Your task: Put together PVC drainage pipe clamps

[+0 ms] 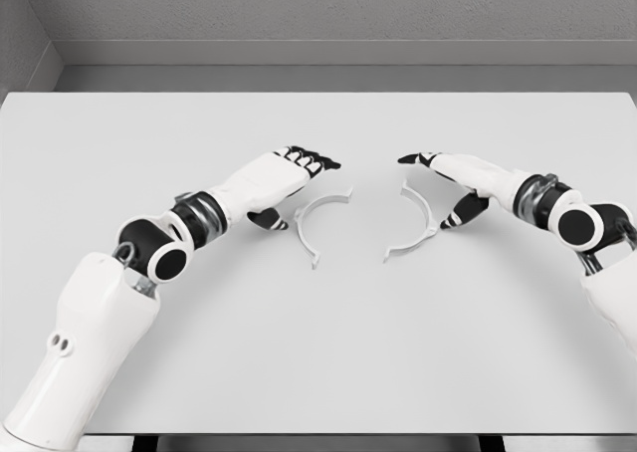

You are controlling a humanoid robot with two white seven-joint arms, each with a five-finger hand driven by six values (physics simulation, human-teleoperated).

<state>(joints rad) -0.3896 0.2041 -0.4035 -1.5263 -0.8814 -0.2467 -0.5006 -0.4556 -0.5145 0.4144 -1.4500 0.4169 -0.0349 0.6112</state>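
Head view: two unlabelled white clamp halves (320,223) (416,223) on table (318,352).

Left hand (271,183) and right hand (466,181) extended inward, palms down, fingers relaxed, holding nothing; tips well apart.

This is a bare simulated test cell, not a lived-in room. A plain white table (318,352) fills most of the view, its surface smooth and evenly lit. Behind it runs a grey floor strip (338,78) and a flat, lightly speckled grey wall (328,9), meeting a second wall at the left corner. The uniform textures and soft shadows look computer-rendered.
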